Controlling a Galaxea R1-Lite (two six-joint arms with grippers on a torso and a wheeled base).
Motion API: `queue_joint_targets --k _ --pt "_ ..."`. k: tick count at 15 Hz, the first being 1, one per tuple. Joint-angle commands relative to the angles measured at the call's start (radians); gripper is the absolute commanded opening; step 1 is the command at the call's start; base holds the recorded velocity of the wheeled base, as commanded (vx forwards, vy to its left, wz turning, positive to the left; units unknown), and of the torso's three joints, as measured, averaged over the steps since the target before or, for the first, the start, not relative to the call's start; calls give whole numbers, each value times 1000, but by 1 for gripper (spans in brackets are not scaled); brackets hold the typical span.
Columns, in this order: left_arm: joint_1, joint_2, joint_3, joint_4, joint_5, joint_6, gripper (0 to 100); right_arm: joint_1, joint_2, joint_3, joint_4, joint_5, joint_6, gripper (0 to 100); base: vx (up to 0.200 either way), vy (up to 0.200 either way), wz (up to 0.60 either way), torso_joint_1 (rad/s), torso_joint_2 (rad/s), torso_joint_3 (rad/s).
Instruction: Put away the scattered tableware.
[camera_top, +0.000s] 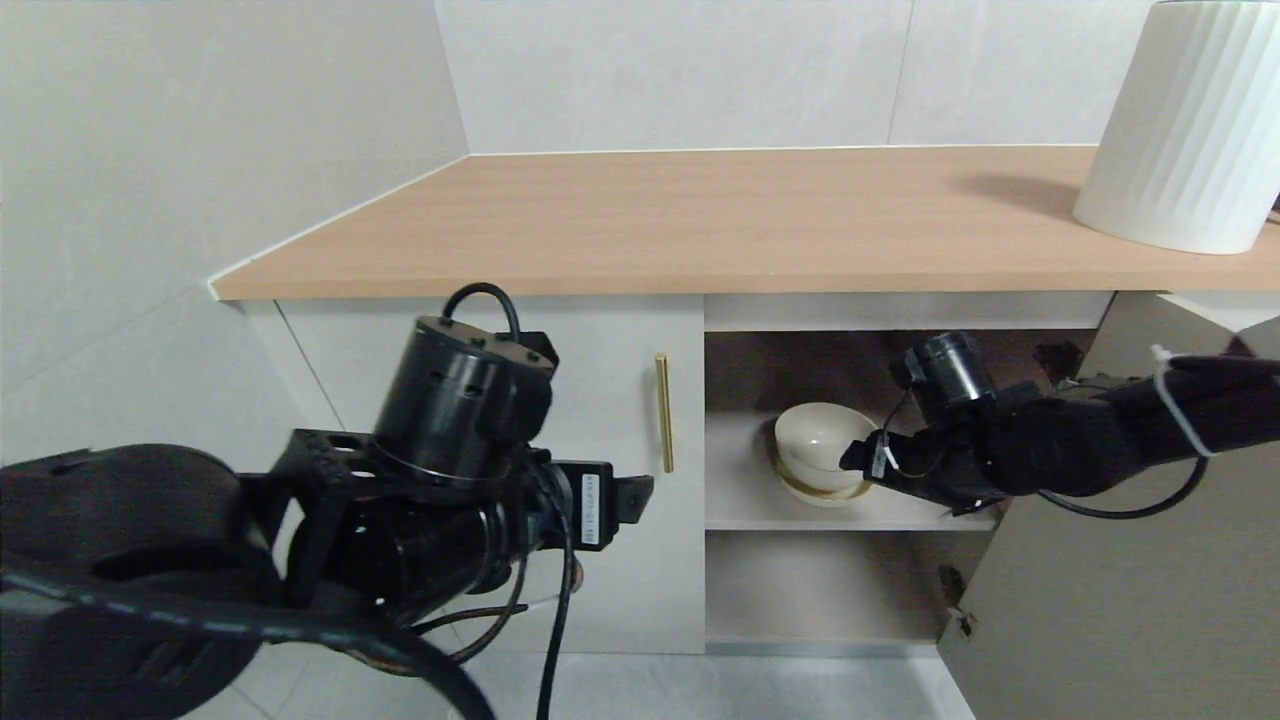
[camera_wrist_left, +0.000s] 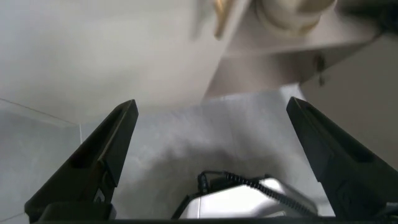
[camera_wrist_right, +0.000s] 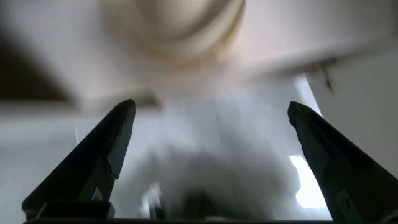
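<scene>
Cabinet (camera_top: 600, 560): wood countertop (camera_top: 700, 220), left door closed, right door (camera_top: 1100, 600) swung wide open.
White ribbed container (camera_top: 1180, 130): sits at the countertop's far right.
Left gripper (camera_wrist_left: 211, 109): fingers spread wide with nothing in them, hanging in front of the closed door, near the gold handle (camera_top: 663, 412).
Right gripper (camera_wrist_right: 211, 112): fingers apart too and holding nothing, poked into the open side, just beside the bowls.
Bowls (camera_top: 815, 440): cream ones, stacked on the middle shelf (camera_top: 740, 505). Can't tell if the gripper touches them.
</scene>
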Motion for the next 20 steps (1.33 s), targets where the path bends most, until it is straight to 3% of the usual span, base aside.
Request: queue_joint_targets --k 1,4,5,7,11,20 --pt "37 -116 43 2 1 9 100 86 -316 105 192 16 -17 100 0 0 0 0 0 0" --pt "100 -185 106 1 8 72 100 96 -483 194 235 50 -20 100 0 0 0 0 0 0" --pt "115 -223 132 -1 2 80 100 96 -532 224 237 63 -29 100 0 0 0 0 0 0" --pt "126 -246 152 -1 -16 82 100 103 -555 234 240 73 -100 100 0 0 0 0 0 0" --pt "119 -225 158 -1 -18 80 100 134 -566 240 261 69 -114 100 0 0 0 0 0 0" --pt "110 -229 156 -1 -16 80 100 140 -568 241 284 69 -117 100 -200 0 0 4 4 3"
